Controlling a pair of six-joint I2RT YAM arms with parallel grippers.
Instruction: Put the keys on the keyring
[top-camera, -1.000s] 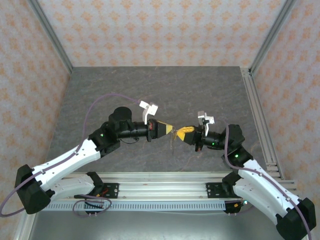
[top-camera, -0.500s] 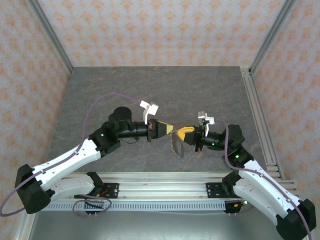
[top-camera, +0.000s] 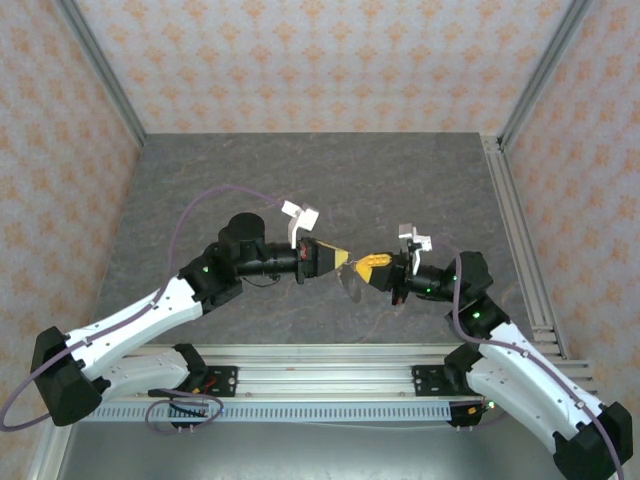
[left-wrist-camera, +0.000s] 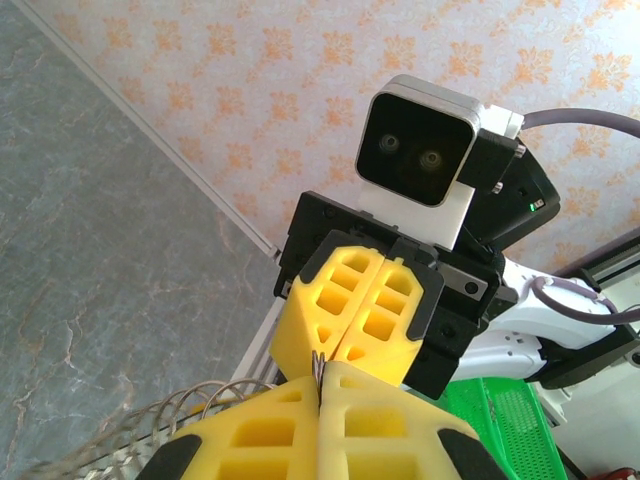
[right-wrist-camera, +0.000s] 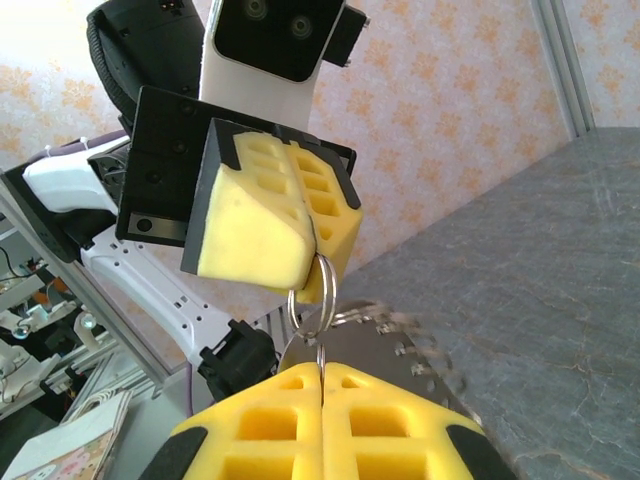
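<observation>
Surface: dark grey mottled stone-look tabletop (top-camera: 300, 170), walled on three sides by pale panels with an orange floral print (top-camera: 300, 60).
Left arm: white-and-black jointed arm (top-camera: 150, 310) with a lilac cable, reaching from the lower left toward the table's middle.
Left pincer: black-backed gripper with yellow honeycomb fingers (top-camera: 342, 260), pointing right. Its fingers are pressed together on the keyring, and its tip is just beside the other gripper's tip.
Keyring: thin silvery wire ring (right-wrist-camera: 322, 285), held up between the two tips. In the right wrist view it hangs from the seam of the left fingers and looks doubled, like a split ring.
Chain: blurred silvery chain-like stretch (right-wrist-camera: 405, 335) curving away below the ring. From above it is a grey smear dangling under the gap between the tips.
Metal strip: thin silvery strip (right-wrist-camera: 320, 355) rising from the right fingers' seam to the ring's lower edge. It is too slim to tell whether it is the key.
Right pincer: matching yellow-fingered gripper (top-camera: 370, 264), pointing left, its fingers closed flat together with the strip nipped between them.
Right arm: white-and-black jointed arm (top-camera: 520, 370) coming in from the lower right.
Far right: silver aluminium rail (top-camera: 520, 230) along the table's right edge.
</observation>
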